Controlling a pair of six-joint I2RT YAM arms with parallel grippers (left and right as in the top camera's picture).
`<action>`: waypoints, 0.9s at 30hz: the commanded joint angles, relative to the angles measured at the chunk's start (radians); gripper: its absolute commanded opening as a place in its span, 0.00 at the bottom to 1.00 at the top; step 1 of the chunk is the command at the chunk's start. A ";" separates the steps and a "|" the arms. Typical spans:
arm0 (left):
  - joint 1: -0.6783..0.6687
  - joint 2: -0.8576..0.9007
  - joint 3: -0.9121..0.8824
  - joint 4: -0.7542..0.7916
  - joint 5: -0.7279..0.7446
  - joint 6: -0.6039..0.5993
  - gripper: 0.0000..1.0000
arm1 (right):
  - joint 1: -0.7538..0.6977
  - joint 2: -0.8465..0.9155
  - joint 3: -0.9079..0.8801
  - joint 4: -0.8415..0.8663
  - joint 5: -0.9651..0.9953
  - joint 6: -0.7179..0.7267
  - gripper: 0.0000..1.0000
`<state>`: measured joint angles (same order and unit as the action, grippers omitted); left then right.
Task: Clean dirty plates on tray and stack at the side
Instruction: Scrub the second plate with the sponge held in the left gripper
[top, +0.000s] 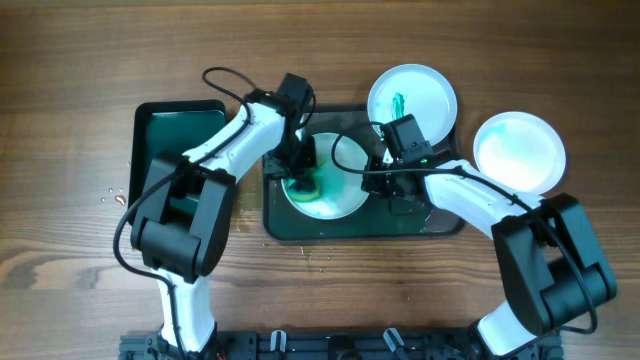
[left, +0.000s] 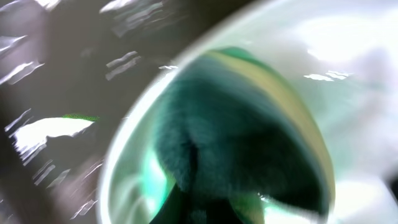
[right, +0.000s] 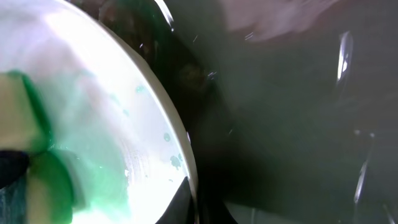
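A white plate (top: 338, 200) smeared with green (left: 134, 180) (right: 93, 87) lies in the dark tray (top: 440, 222). My left gripper (top: 300, 178) (left: 205, 214) is shut on a yellow-and-green sponge (top: 306, 188) (left: 249, 130) that presses on the plate's left half. At the plate's right edge, my right gripper (top: 386, 186) (right: 189, 202) is shut on the rim, with one dark fingertip (right: 177, 208) inside the plate. A second white plate (top: 412, 97) with a green streak lies over the tray's back right corner. On the table to the right rests a pale blue plate (top: 518, 150).
A smaller black tray with a green inside (top: 180, 128) stands to the left of the big tray. Water drops (top: 112, 195) spot the wooden table near its left side. The tray's wet dark floor (right: 298, 124) fills the right half of the right wrist view.
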<state>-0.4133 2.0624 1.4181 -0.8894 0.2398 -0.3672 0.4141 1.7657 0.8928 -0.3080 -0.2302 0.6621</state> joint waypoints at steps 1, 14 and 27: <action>-0.011 0.053 -0.026 0.109 0.467 0.315 0.04 | -0.003 0.026 0.004 -0.008 0.052 0.017 0.04; -0.006 0.053 -0.027 0.141 -0.198 -0.063 0.04 | -0.003 0.026 0.004 -0.010 0.056 0.018 0.04; -0.006 0.050 -0.021 -0.111 -0.113 -0.124 0.04 | -0.003 0.026 0.004 -0.007 0.052 0.019 0.04</action>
<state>-0.4492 2.0613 1.4410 -0.9558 0.0341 -0.5571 0.4179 1.7660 0.8967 -0.3027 -0.2249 0.6697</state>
